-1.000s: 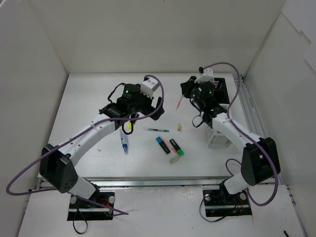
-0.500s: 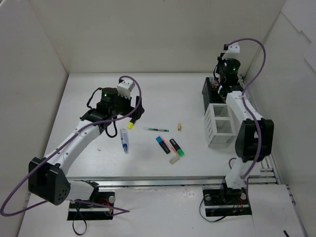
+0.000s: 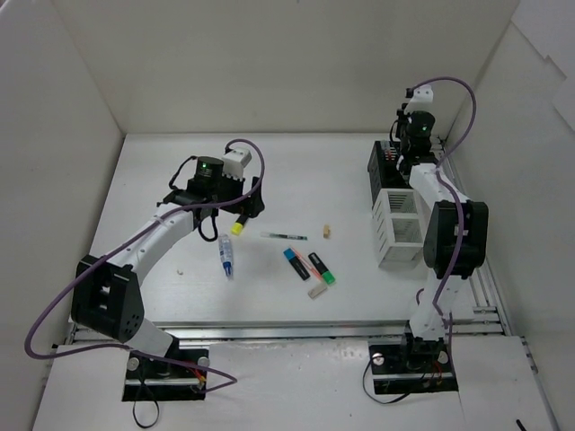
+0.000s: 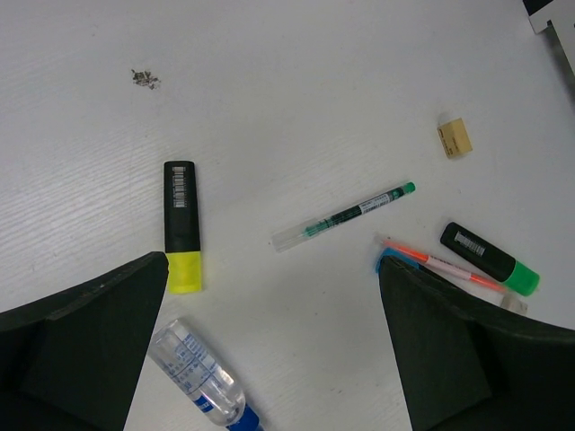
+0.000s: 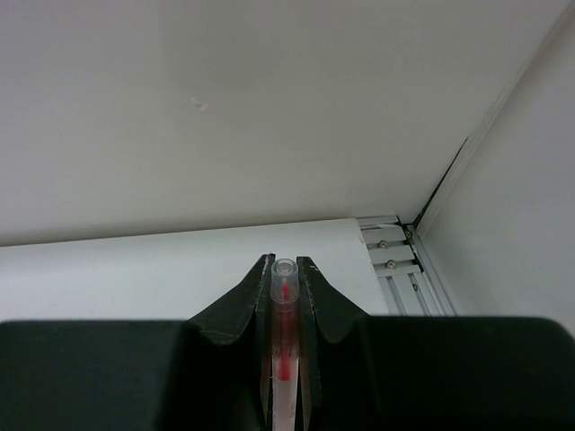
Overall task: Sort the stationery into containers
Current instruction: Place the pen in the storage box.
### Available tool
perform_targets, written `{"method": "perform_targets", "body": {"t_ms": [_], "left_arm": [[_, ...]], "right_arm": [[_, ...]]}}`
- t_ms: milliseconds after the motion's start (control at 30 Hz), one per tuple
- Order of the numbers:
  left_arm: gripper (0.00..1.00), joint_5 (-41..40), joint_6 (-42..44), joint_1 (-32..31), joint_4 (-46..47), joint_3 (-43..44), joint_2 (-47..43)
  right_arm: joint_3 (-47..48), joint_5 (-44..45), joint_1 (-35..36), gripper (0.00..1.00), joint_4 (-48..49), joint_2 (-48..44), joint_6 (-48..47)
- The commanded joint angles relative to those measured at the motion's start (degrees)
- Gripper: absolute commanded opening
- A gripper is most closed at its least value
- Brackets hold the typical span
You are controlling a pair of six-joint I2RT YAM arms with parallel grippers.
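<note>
1. Left gripper [image 4: 274, 265]: jaws wide apart, empty, above yellow highlighter [image 4: 182, 229] at left-centre; shifted slightly right since half a second ago.
2. Right gripper [image 5: 285, 263]: clamped on red pen [image 5: 284, 301], still over black box [image 3: 375, 171], upper right.
3. White box [image 3: 401, 230] adjoins it below.
4. Tube [image 4: 202, 382], green pen [image 4: 344, 215], eraser [image 4: 455, 137]: unmoved.

Highlighters [image 4: 182, 229], green pen [image 4: 346, 215] lie loose; red pen [image 5: 283, 364] in right hand [image 5: 285, 263]
</note>
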Motion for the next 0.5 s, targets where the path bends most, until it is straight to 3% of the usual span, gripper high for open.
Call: {"method": "perform_targets", "body": {"t_ms": [0,467], "left_arm": [[1.00,1.69,0.45,0.29,1.35,3.34,-0.46],[0.99,6.61,5.80,0.29,1.00,4.39,2.79]], "right_arm": [[3.79,-0.71,-0.65,0.04,3.90,0.03,-1.02],[9.86,-3.34,-0.92,0.10,6.44,7.23,2.67]]}}
